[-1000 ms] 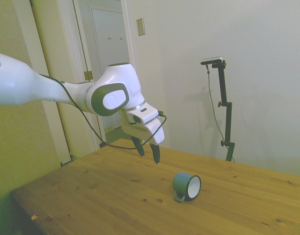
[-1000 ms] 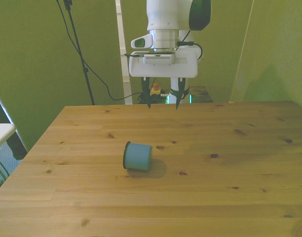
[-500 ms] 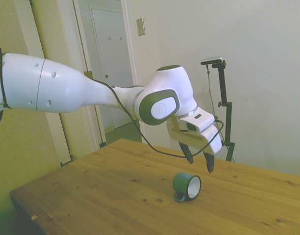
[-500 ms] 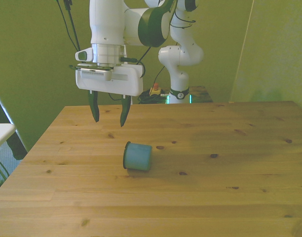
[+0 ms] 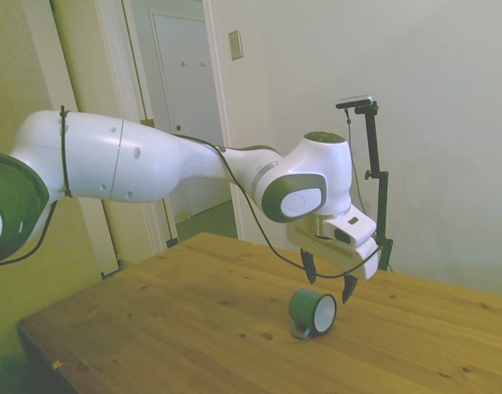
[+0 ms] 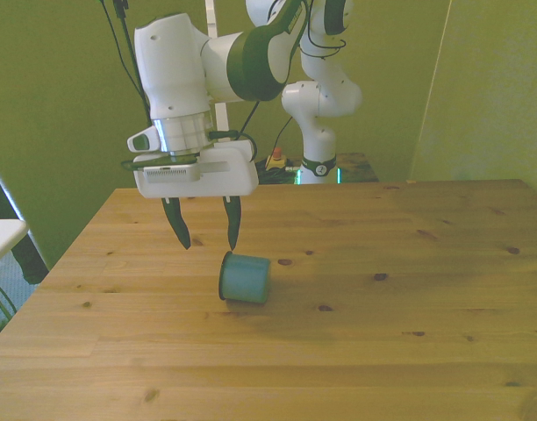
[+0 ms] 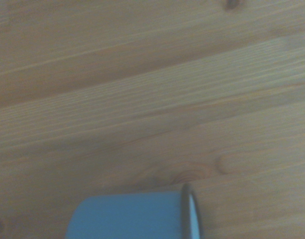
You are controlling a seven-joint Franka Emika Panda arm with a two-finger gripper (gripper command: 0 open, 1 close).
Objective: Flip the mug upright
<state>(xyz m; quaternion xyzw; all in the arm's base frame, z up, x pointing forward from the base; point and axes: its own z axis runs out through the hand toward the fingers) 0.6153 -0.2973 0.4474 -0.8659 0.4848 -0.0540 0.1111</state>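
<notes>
Room: pale walls, a white door (image 5: 184, 90) behind the arm, and a bare pine table (image 5: 177, 328) taking up the foreground.

Arm: white, reaching in over the table from the side view's left, bent so the wrist points down at the wood.

Gripper (image 6: 209, 235): dark fingers spread apart and pointing down, nothing between them. It hangs above the table just beside the mug, toward the front view's left and a little behind it, not touching. I'd judge it is lining up over the mug's open end before dropping.

Mug (image 6: 245, 278): lying on its side near the table's middle, teal wall up, dark rim toward the front view's left. From the side the white inside (image 5: 325, 311) shows and the small handle (image 5: 299, 331) is down against the wood, which likely keeps it from rolling.

Writing: none I can read on mug, gripper or arm; a small round mark on the robot's base is too small to make out.
</notes>
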